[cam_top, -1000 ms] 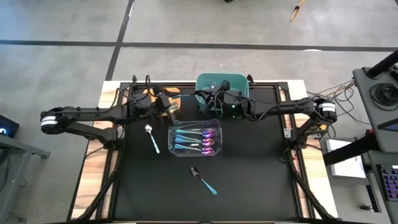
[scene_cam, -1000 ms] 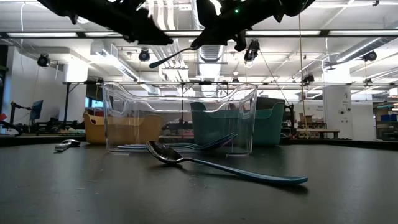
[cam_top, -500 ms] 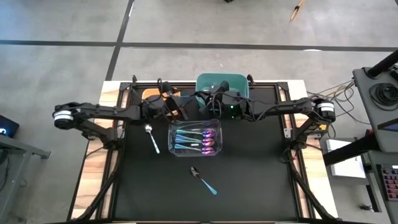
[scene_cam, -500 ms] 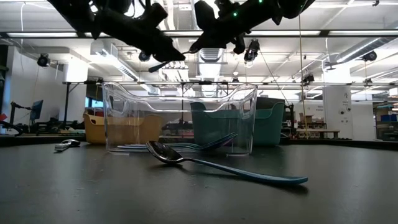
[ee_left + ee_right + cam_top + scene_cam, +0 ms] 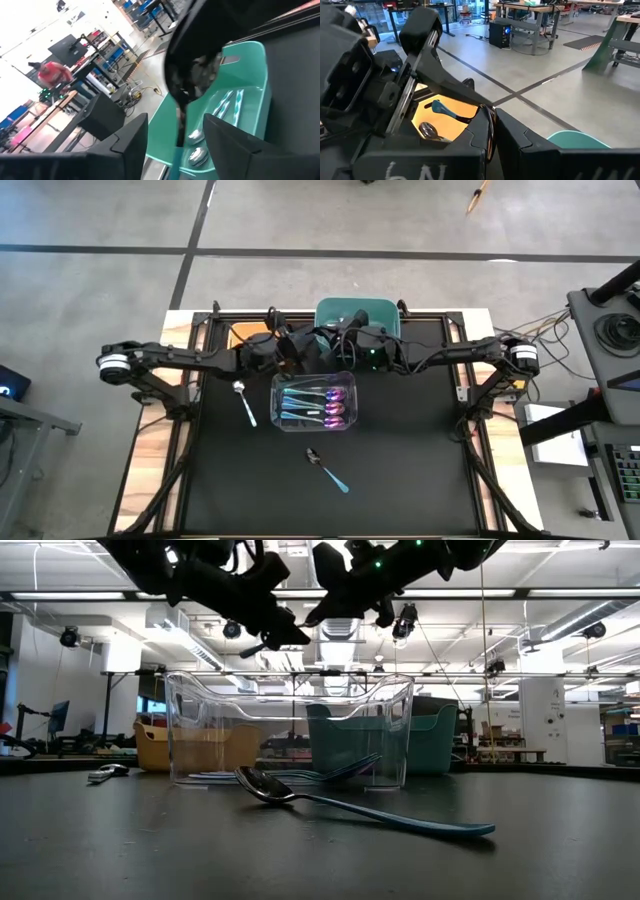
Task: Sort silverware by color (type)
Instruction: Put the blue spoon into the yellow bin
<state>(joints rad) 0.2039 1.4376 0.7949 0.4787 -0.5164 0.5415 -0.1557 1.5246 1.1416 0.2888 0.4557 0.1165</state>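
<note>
My left gripper [image 5: 298,348] hangs above the table's far side, between the orange bin [image 5: 247,332] and the teal bin [image 5: 357,314], closing on a dark spoon [image 5: 266,642]. In the left wrist view the spoon's dark bowl [image 5: 194,75] stands over the teal bin [image 5: 250,65], where shiny-bowled spoons [image 5: 196,145] lie. My right gripper [image 5: 345,345] is raised beside it, over the clear bin's far edge, and is shut. The clear bin [image 5: 277,387] holds several purple-bowled spoons [image 5: 330,405]. A silver spoon [image 5: 243,401] and a dark spoon [image 5: 326,468] lie flat on the mat. My left gripper is closing on the dark spoon's thin handle [image 5: 179,127], which runs back between the two fingers. The bowl sticks out ahead of the fingers. The spoon is lifted clear of the table and lies roughly level, high above the bins.
The orange bin [image 5: 445,117] holds a blue-handled spoon [image 5: 443,109]. The two grippers are close together above the clear bin's far rim [image 5: 290,680]. The near half of the black mat [image 5: 400,480] carries only the dark spoon. People and benches show in the room beyond.
My left arm has moved empty toward the table's right, from over the orange bin to the dark spoon in my right gripper near the teal bin. The spoon has stayed lifted and roughly level.
</note>
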